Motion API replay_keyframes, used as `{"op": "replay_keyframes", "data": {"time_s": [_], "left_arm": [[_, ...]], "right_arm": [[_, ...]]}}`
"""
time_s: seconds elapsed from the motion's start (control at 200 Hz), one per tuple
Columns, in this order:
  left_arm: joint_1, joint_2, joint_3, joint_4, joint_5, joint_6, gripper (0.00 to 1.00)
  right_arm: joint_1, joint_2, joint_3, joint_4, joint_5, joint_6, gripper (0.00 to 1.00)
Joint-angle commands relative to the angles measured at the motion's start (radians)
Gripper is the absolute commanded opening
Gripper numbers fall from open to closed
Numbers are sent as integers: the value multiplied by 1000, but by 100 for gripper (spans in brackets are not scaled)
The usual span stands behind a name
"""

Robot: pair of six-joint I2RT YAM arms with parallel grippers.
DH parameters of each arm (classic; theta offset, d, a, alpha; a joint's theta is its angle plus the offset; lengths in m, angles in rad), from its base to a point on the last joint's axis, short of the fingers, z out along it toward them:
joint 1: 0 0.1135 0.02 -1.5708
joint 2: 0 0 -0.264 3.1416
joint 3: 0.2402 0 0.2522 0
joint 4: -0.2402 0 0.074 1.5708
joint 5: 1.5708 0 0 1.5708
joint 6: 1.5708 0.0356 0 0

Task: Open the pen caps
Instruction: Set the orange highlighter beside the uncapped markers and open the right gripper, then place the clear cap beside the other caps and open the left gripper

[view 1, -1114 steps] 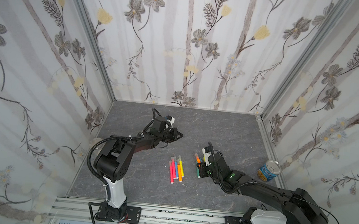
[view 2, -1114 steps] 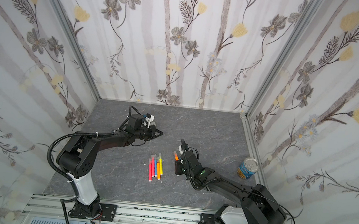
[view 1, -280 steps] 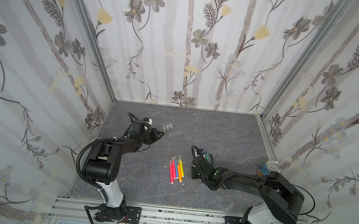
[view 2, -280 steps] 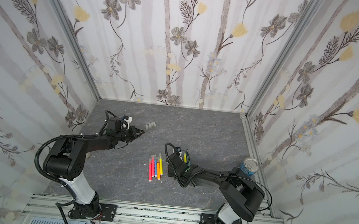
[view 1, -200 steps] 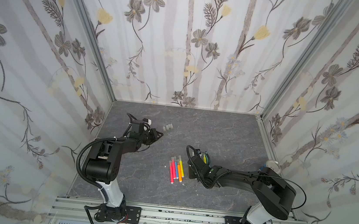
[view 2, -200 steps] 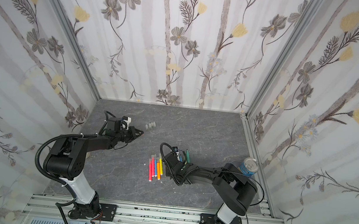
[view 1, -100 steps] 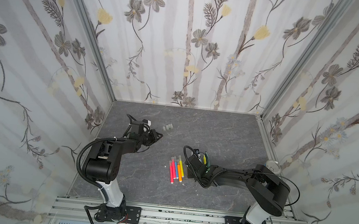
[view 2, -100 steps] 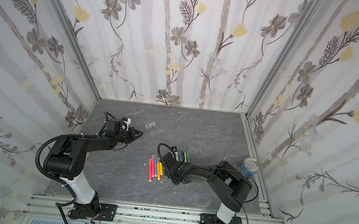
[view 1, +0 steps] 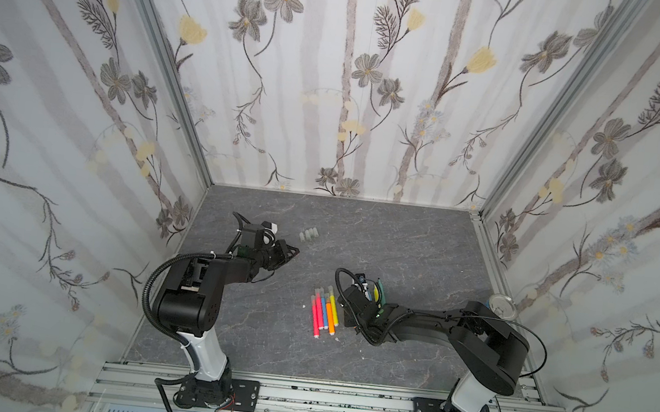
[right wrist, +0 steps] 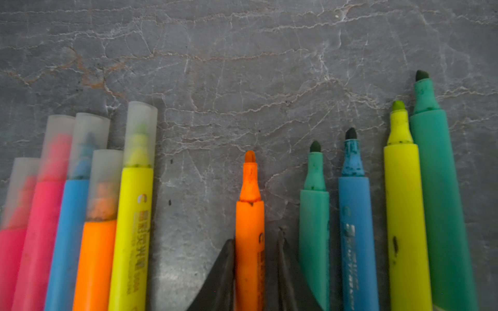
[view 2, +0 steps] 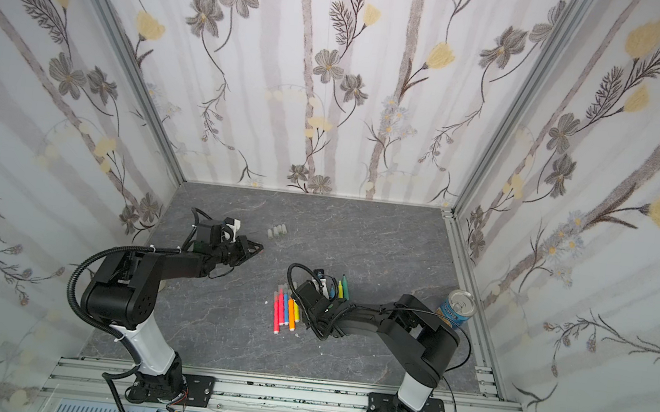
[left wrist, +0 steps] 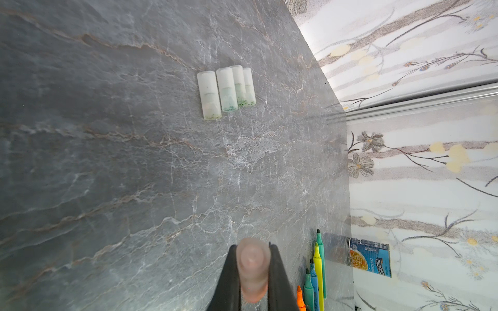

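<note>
Bearings: back wall = 12 o'clock, rail nearest me = 6.

Near, mid-surface: five capped pens (right wrist: 80,202) lie side by side, touching, caps toward 12. Their caps are on, so by my count about half the job is left.

At their 3 o'clock, just beside: right gripper (right wrist: 256,237), low over the surface (view 1: 399,243), jaws parted a little. The uncapped orange pen (right wrist: 249,188) lies between them; one jaw touches the barrel, the other stands clear. Not a grip.

Beyond it, toward 1 o'clock: four uncapped pens (right wrist: 401,202), tips bare. Soup can (view 2: 456,308) stands at the 3 o'clock edge, well apart.

Further, about 10 o'clock: left gripper (left wrist: 253,247) closed tight on a pinkish cap (left wrist: 252,272).

Farthest, at its 1 o'clock: four loose caps (left wrist: 226,88) in a neat touching row.

Risks, my reading:
- The touching jaw may drag or roll the orange pen on withdrawal, sending it into the capped row.
- The held cap is round and light; let go from any height, it could roll off or knock the row apart.
- The capped pens touch, so a jaw may wedge between neighbours and scatter them.
</note>
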Motion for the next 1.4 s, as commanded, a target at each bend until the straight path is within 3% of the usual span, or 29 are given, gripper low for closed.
{"op": "replay_keyframes", "data": {"time_s": [0.0, 0.135, 0.4, 0.704, 1.074, 1.394], "left_arm": [[0, 0, -1, 36, 10, 5, 0], [0, -9, -2, 24, 6, 11, 0], [0, 0, -9, 40, 6, 4, 0], [0, 2, -5, 40, 7, 5, 0], [1, 124, 54, 26, -2, 27, 0], [3, 243, 187, -27, -60, 55, 0]], "right_arm": [[0, 2, 7, -61, 39, -5, 24], [0, -4, 10, -69, 57, -30, 17], [-1, -21, 46, -88, 73, -103, 17], [-1, -71, 39, -56, 42, -136, 36], [-1, -222, 7, -50, 37, -131, 38], [-2, -267, -19, -66, 38, -123, 38]]}}
